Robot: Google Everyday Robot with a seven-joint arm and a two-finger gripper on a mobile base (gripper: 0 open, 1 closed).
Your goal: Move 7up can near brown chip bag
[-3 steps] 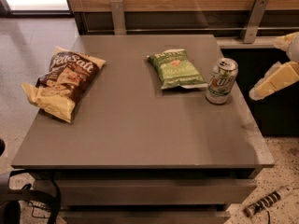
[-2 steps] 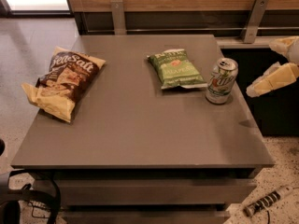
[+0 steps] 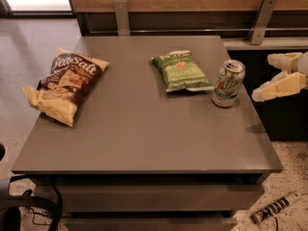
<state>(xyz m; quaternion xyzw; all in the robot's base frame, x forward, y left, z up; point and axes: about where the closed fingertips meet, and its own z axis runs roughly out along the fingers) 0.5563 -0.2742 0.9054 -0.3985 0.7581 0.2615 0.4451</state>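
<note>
Cream pincer (image 3: pixel 262 77), spread wide and empty, hovers just right of the silver-white 7up can (image 3: pixel 228 83); the crinkled brown chip bag (image 3: pixel 65 84) lies well left.

The gripper (image 3: pixel 262 77) is hanging at the right edge of the view, pointing leftward; its two cream fingers (image 3: pixel 281 85) are standing spread apart, one above the other, gripping nothing.

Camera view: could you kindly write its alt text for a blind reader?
A silver-white 7up can stands on a grey table near its right edge, the cream gripper right of it, jaws open. A green chip bag lies left of the can; a brown chip bag lies far left.
</note>
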